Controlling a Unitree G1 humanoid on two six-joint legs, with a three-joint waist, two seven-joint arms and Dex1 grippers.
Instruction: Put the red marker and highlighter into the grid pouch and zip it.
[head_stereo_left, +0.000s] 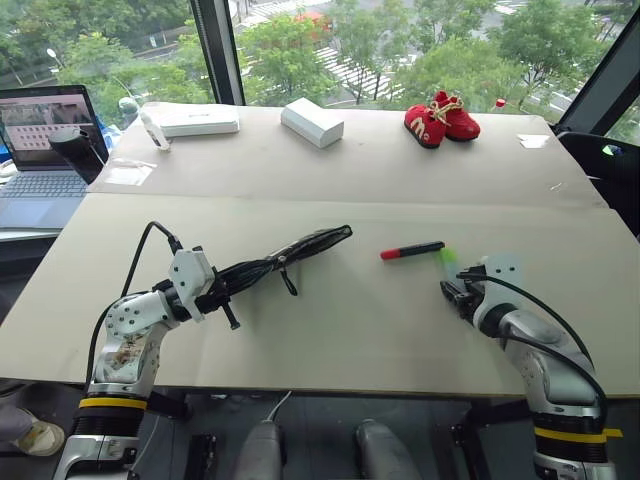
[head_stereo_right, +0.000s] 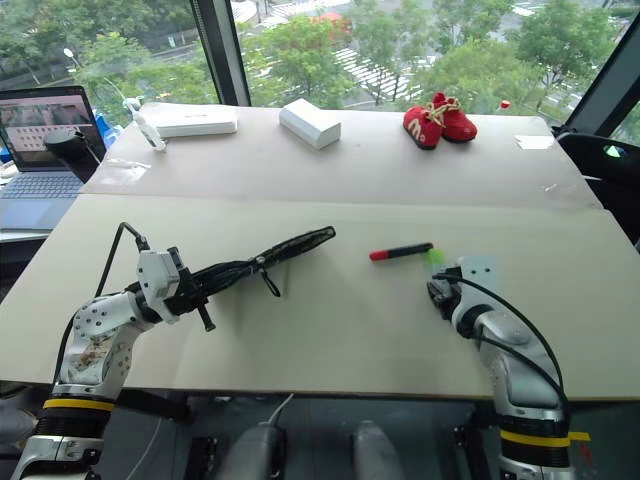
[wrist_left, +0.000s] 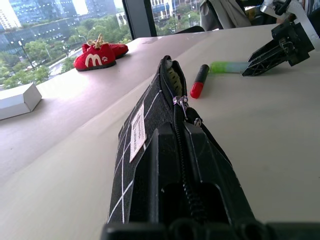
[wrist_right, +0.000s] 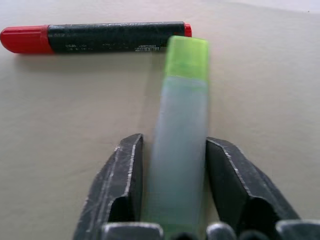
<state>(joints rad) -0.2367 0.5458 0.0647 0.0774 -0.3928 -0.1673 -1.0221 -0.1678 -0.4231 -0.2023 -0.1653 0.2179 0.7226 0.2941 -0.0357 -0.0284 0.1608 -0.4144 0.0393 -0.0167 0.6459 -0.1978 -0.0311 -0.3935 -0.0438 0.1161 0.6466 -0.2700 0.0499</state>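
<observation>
Grid pouch (wrist_left: 150, 125) gapes open, marker (wrist_right: 100, 37) and highlighter (wrist_right: 180, 145) outside.

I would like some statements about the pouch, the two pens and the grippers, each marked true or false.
1. The left gripper holds the grid pouch. True.
2. The red marker lies inside the pouch. False: it lies on the table.
3. The highlighter sits between the right gripper's fingers. True.
4. The highlighter's green cap points away from the marker. False: it reaches the marker's end.
</observation>
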